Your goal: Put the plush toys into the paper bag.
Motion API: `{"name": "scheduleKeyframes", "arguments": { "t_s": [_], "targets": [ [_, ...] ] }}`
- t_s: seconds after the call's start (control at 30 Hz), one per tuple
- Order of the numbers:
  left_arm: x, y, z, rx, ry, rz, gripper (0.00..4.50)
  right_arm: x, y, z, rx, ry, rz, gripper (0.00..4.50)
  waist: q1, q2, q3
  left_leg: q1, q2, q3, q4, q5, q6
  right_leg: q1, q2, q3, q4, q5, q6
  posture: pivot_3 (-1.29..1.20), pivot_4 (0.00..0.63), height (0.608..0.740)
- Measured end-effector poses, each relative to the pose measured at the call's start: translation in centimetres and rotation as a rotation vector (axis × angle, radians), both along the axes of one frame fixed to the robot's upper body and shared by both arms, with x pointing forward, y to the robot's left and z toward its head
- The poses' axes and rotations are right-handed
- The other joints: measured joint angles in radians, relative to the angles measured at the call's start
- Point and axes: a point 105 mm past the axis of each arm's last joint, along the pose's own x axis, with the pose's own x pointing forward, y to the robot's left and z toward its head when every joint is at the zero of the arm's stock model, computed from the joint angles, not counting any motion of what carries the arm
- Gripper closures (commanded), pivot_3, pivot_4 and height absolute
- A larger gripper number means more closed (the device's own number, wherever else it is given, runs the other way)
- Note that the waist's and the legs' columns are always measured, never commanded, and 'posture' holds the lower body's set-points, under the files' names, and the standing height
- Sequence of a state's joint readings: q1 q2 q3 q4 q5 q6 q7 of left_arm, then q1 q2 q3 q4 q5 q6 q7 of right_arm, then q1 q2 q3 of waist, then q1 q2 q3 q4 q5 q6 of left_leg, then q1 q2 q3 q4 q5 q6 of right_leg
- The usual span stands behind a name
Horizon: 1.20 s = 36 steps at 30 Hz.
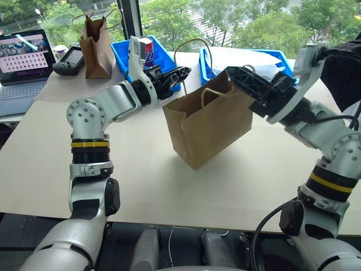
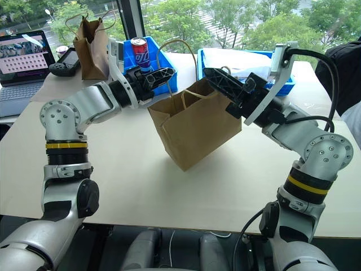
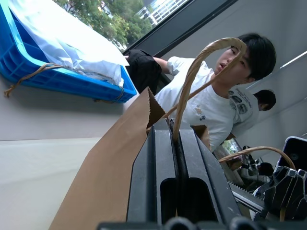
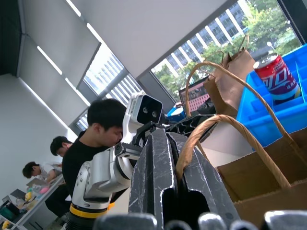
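Head cams look down, wrist cams close (shared: paper bag (image 1: 208, 127))

The paper bag (image 1: 210, 127) hangs tilted at the table's (image 1: 169, 186) centre, its low corner near the surface. The left gripper (image 1: 179, 72) at its ten o'clock and the right gripper (image 1: 237, 72) at its one o'clock pinch the handles, each closed. Behind: two blue bins (image 1: 127, 56) (one with a red can (image 1: 148, 48)), a darker bag (image 1: 97, 48), a laptop (image 1: 22, 62).

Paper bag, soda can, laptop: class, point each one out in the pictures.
Paper bag (image 1: 217, 132), left eye view, on its broad front face.
Soda can (image 2: 139, 49), right eye view, on its side.
Laptop (image 1: 23, 56), left eye view, on its screen.
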State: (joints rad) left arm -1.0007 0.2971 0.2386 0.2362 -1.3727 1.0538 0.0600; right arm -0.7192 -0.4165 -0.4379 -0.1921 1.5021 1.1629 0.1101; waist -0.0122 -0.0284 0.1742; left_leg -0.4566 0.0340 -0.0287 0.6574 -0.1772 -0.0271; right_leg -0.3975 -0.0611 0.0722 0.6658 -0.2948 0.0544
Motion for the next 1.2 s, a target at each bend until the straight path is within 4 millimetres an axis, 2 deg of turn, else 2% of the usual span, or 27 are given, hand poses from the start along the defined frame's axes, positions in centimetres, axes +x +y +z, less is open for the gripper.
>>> {"name": "scheduleKeyframes", "arguments": {
  "t_s": [0.3, 0.47, 0.57, 0.67, 0.77, 0.93, 1.1, 1.2],
  "targets": [
    [-0.3, -0.6, -0.8, 0.019, 0.011, -0.038, 4.50, -2.6, 2.1, 1.0, 0.035, 0.001, 0.071, 4.47, -0.007, 0.000, 0.000, -0.003, 0.000, 0.001, 0.000, 0.002, 0.003, -0.007, 0.000, 0.000, 0.007, 0.000, 0.000, 0.00, 0.150, 0.698],
    [-0.3, -0.4, -1.4, 0.029, 0.008, -0.047, 4.50, -2.7, 2.4, 0.1, 0.024, 0.044, 0.065, 4.47, -0.006, 0.000, 0.000, -0.003, 0.000, 0.001, 0.001, 0.003, 0.003, -0.006, 0.000, 0.000, 0.008, 0.000, 0.000, 0.00, 0.150, 0.698],
    [-0.4, -0.3, -1.6, 0.047, 0.004, -0.053, 4.50, -2.5, 1.8, -0.9, 0.014, 0.082, 0.027, 4.47, -0.004, 0.000, 0.000, -0.003, 0.000, 0.001, 0.001, 0.003, 0.003, -0.006, 0.000, 0.001, 0.007, 0.000, 0.000, 0.00, 0.150, 0.698],
    [-0.4, -0.4, -1.7, 0.052, 0.001, -0.057, 4.50, -2.3, 1.5, -0.9, 0.004, 0.085, 0.009, 4.47, -0.004, 0.000, 0.000, -0.003, 0.000, 0.001, 0.001, 0.003, 0.004, -0.006, 0.000, 0.000, 0.007, 0.000, 0.000, 0.00, 0.150, 0.698],
    [-0.4, -0.5, -1.7, 0.055, -0.002, -0.061, 3.72, -2.2, 1.1, -0.8, -0.002, 0.082, -0.010, 4.50, -0.004, 0.000, 0.000, -0.003, 0.000, 0.001, 0.001, 0.003, 0.004, -0.006, 0.000, 0.001, 0.007, 0.000, 0.000, 0.00, 0.150, 0.698],
    [-0.5, -0.8, -1.0, 0.062, -0.018, -0.073, 1.88, -2.2, 0.9, -0.2, 0.001, 0.068, -0.019, 4.50, -0.005, 0.000, 0.000, -0.003, 0.000, 0.001, 0.001, 0.003, 0.004, -0.007, 0.000, 0.001, 0.008, 0.000, 0.000, 0.00, 0.150, 0.698],
    [-0.7, -0.6, -0.1, 0.061, -0.028, -0.075, 1.88, -2.7, 1.5, 2.2, 0.004, -0.006, 0.010, 4.50, -0.005, 0.000, 0.000, -0.003, 0.000, 0.001, 0.001, 0.003, 0.004, -0.007, 0.000, 0.001, 0.008, 0.000, 0.000, 0.00, 0.150, 0.698],
    [-0.9, -0.3, 0.8, 0.041, -0.033, -0.078, 1.88, -2.9, 1.7, 2.6, -0.012, -0.017, 0.024, 4.50, -0.004, 0.000, 0.000, -0.003, 0.000, 0.001, 0.001, 0.003, 0.004, -0.006, 0.000, 0.001, 0.008, 0.000, 0.000, 0.00, 0.150, 0.698]
  ]
}}
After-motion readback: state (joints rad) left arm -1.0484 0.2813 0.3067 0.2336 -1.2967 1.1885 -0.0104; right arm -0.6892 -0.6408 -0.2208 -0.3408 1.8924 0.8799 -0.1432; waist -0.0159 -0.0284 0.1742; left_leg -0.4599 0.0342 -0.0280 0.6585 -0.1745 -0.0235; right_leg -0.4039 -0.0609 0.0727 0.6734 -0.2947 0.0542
